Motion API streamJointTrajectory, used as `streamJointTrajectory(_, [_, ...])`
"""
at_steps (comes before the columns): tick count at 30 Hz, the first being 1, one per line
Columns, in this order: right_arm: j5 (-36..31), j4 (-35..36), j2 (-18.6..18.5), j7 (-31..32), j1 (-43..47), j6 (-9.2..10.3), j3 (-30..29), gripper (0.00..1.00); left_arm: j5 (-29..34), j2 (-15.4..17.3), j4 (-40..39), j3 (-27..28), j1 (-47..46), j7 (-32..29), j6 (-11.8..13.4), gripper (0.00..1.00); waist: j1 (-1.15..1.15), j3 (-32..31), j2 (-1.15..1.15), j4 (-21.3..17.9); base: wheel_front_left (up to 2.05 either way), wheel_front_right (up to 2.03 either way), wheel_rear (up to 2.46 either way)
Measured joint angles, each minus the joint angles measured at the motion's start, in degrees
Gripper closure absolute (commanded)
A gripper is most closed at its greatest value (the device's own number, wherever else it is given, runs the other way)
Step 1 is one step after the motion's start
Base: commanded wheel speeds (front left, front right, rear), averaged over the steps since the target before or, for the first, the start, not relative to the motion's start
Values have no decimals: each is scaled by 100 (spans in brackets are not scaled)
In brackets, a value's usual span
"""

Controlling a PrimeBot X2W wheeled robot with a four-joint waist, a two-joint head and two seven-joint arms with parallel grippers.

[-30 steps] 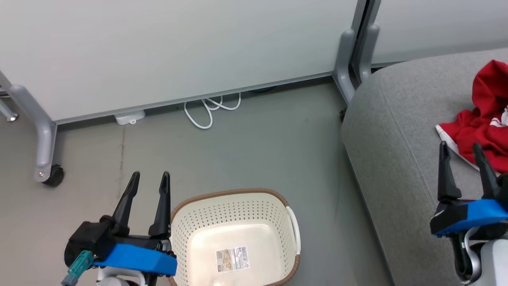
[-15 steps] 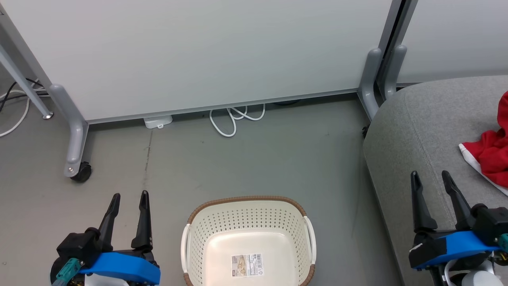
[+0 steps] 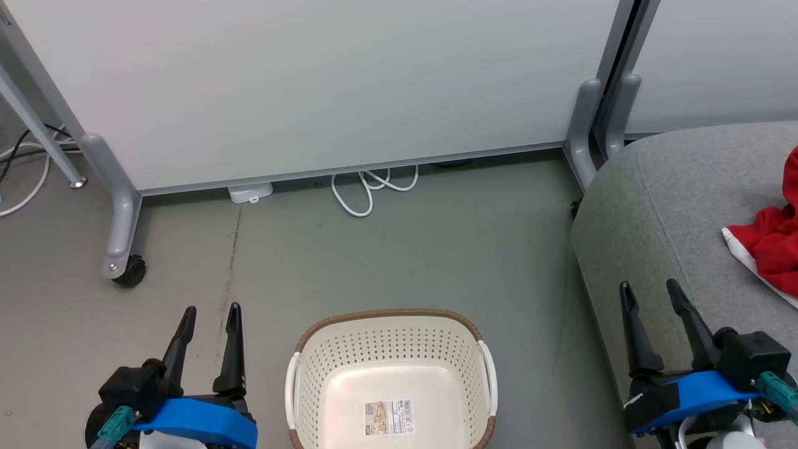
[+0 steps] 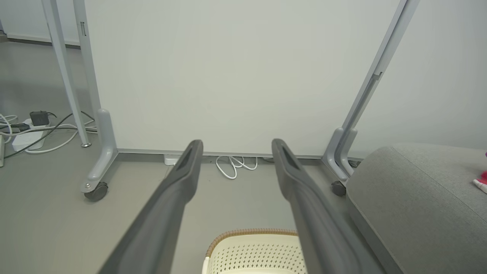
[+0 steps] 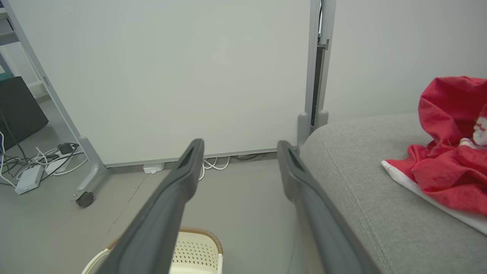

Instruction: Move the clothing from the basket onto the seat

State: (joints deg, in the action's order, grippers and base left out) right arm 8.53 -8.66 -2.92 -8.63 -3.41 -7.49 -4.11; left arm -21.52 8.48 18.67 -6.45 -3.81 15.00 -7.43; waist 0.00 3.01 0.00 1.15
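The cream basket [image 3: 298,386] with its brown rim sits on the floor at the bottom middle, holding nothing but the label [image 3: 389,416] on its floor; its rim also shows low in the left wrist view [image 4: 243,233] and the right wrist view [image 5: 205,233]. Red clothing [image 3: 773,246] with white trim lies heaped on the grey seat [image 3: 661,206] at the right edge, and fills the right side of the right wrist view [image 5: 452,152]. My left gripper [image 3: 211,312] stands open left of the basket. My right gripper [image 3: 649,289] stands open over the seat's near edge, holding nothing.
A white partition panel [image 3: 312,81] on grey wheeled legs [image 3: 118,212] closes off the back. A white cable loop [image 3: 368,187] and a small white box [image 3: 250,192] lie at its foot. More cables and a power strip [image 4: 26,133] lie at the far left. Grey floor surrounds the basket.
The head camera swung left, shifting the whole scene right. The right gripper has drawn back from the red clothing toward the seat's near edge. Both grippers stay open.
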Motion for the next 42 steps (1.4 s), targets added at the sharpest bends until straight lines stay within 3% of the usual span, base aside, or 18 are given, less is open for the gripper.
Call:
streamJointTrajectory(16, [32, -138, 1, -27, -14, 0, 110, 0, -9, 4, 40, -102, 4, -3, 0, 0, 0, -15, 0, -2, 0, 0, 0])
streamJointTrajectory(17, [31, -180, 2, -26, 5, 0, 111, 100, -9, -9, 77, -108, 23, -5, 0, 100, 1, -16, 0, -3, 0, 0, 0])
streamJointTrajectory(26, [242, -538, 31, 79, 123, 0, 99, 100, -216, -133, 360, -146, 296, -93, 0, 100, 1, -23, 0, -6, 0, 0, 0])
streamJointTrajectory(42, [2035, -538, 31, 385, 106, 0, 32, 100, -1741, -200, 191, 149, 245, -537, 0, 100, 1, -59, 0, -21, 0, 0, 0])
